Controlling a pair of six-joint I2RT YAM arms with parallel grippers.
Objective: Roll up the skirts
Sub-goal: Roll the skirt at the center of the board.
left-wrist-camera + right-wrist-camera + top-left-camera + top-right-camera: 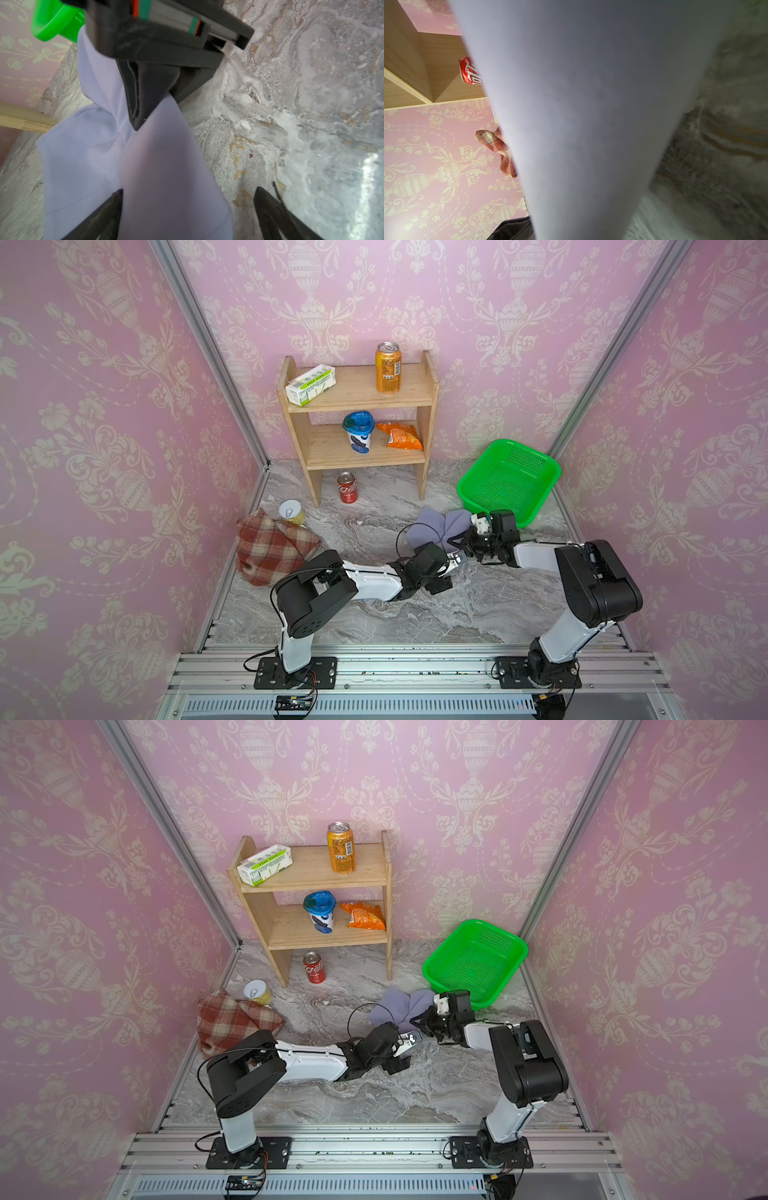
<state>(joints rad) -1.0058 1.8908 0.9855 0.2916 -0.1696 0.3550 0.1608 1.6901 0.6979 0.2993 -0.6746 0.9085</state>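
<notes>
Pinching a bunched fold of the lavender-grey skirt [432, 526], which lies beside the green basket [486, 504], the right gripper [155, 113] is clamped tight. The left gripper [187, 197], jaws wide and empty, straddles that fold, which runs toward it. The plaid skirt [270, 547] lies well apart, nearer the left arm.

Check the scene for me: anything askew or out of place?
Basket sits flat. Carton lies askew on the top shelf. Plaid skirt is crumpled against the wall, a can right beside it. Nothing looks spilled or damaged.
</notes>
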